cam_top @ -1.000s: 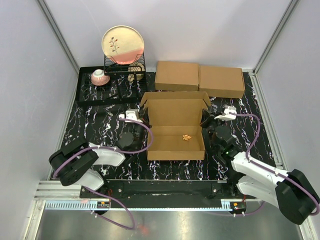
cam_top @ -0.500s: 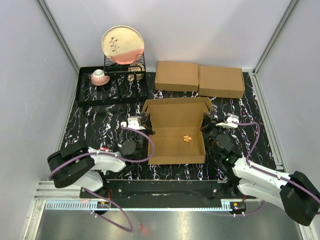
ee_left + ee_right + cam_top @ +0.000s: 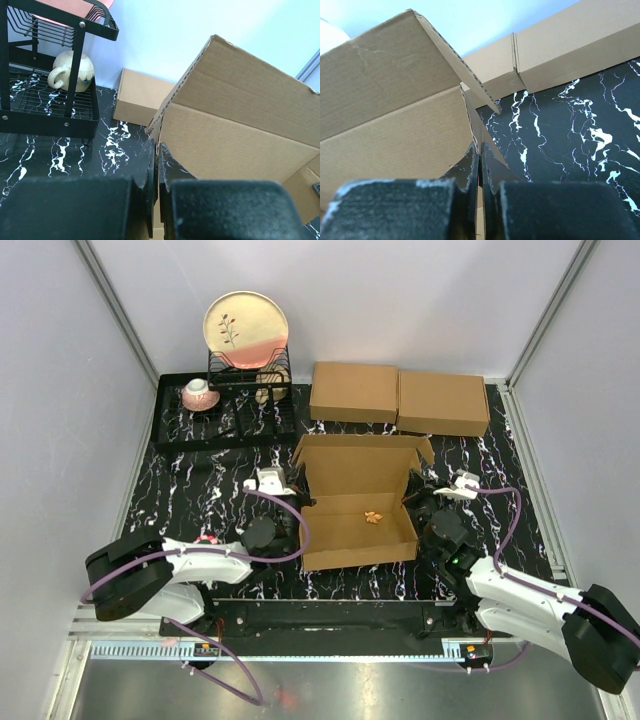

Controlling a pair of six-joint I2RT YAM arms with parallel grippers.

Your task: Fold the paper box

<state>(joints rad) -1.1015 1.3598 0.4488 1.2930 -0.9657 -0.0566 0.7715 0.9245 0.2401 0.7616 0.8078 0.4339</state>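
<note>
The paper box (image 3: 360, 530), brown corrugated cardboard, stands open in the middle of the table with its lid flap (image 3: 362, 453) raised at the back. A small orange bit (image 3: 372, 517) lies inside. My left gripper (image 3: 297, 502) is shut on the box's left side wall. In the left wrist view its jaws (image 3: 156, 147) pinch the wall's thin edge, with the box (image 3: 240, 125) rising to the right. My right gripper (image 3: 412, 502) is shut on the right side wall. The right wrist view shows that gripper (image 3: 480, 150) clamping the cardboard edge, the box (image 3: 395, 130) to its left.
Two flat closed cardboard boxes (image 3: 353, 392) (image 3: 443, 403) lie side by side at the back. A black dish rack (image 3: 180, 425) at the back left holds a plate (image 3: 246, 328) and a cup (image 3: 199, 393). A mug (image 3: 72, 70) sits in the rack.
Both grippers have drawn the box a little nearer and rightward while holding its side walls. The lid flap now stands more upright. The left arm has stretched further right.
</note>
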